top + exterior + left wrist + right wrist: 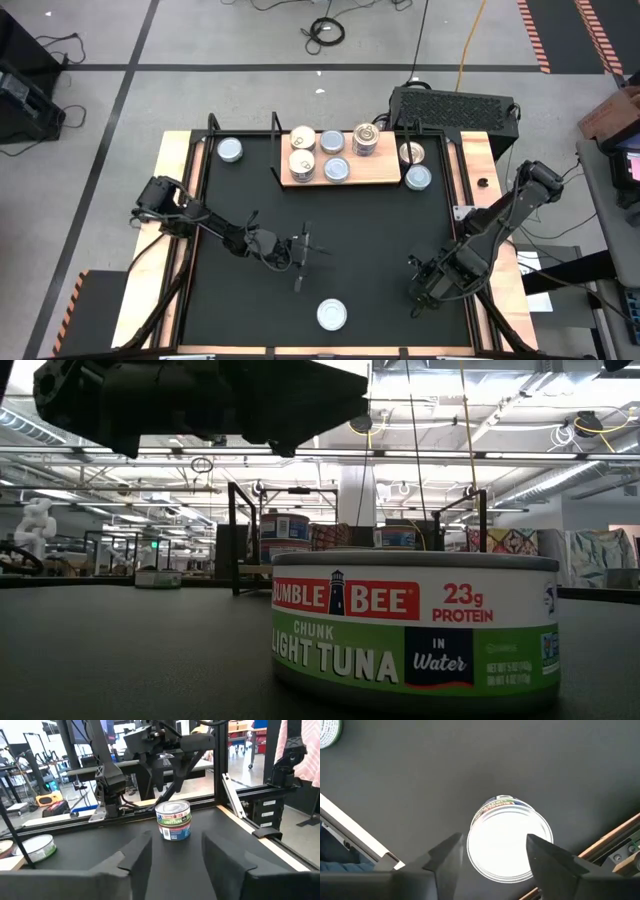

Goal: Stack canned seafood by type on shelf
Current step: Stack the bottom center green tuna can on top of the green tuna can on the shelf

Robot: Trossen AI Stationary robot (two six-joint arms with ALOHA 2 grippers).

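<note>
Seen from above, your right gripper [419, 285] hides the tuna tin [507, 845] beneath it, close to the table's right edge. Its wrist view shows the fingers spread wide above the tin, gripping nothing. Your left gripper [300, 250] hangs partly open and empty over bare mid-table. The shelf [381, 173] stands well apart at the far side.

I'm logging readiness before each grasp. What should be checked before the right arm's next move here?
1. Right gripper open: ok.
2. Tin directly beneath it: ok.
3. Gripper lowered around the tin: not ok; in the left wrist view it hangs above the tin.
4. Left gripper out of the way: ok, open, empty, mid-table.
5. Free room on the shelf: ok, its right end is bare.
6. Which shelf stack matches this tin: cannot tell.
</note>
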